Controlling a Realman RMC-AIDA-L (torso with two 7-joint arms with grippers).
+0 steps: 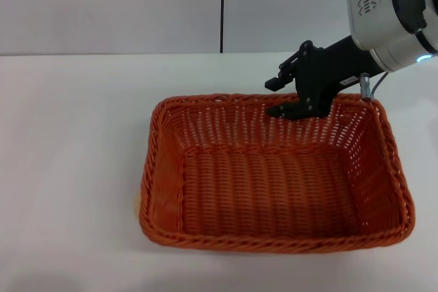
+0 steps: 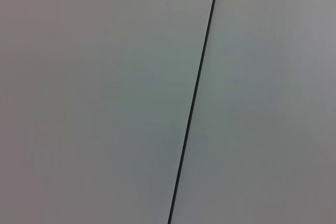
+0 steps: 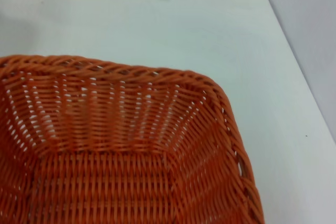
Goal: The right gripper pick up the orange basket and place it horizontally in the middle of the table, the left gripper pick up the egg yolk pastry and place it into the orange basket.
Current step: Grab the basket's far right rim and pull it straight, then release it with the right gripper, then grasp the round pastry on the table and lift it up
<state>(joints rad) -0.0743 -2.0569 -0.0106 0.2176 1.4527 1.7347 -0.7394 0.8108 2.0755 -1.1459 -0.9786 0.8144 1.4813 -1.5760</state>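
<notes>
Head view: the deep orange woven wicker basket, rectangular with a braided rim and open-weave sloping sides, sits flat on the plain white tabletop, centre to lower right of frame. Its long axis runs left-right across the picture, i.e. already horizontal. Interior empty.

The black two-fingered right gripper, on a bulky white arm entering from the upper right, hangs at the basket's far rim, right of that rim's midpoint. Fingers spread apart, one above and behind the rim, one just inside the far wall; nothing visibly clamped. The basket lies directly below and toward the frame bottom from the claw.

Right wrist view: a basket corner and bare table only.

Left gripper: not visible; its wrist camera shows only a grey wall panel with a dark seam. Small round pastry: partly in view at the basket's left edge.

Judgement: basket placement looks essentially done; pastry step not yet begun.
</notes>
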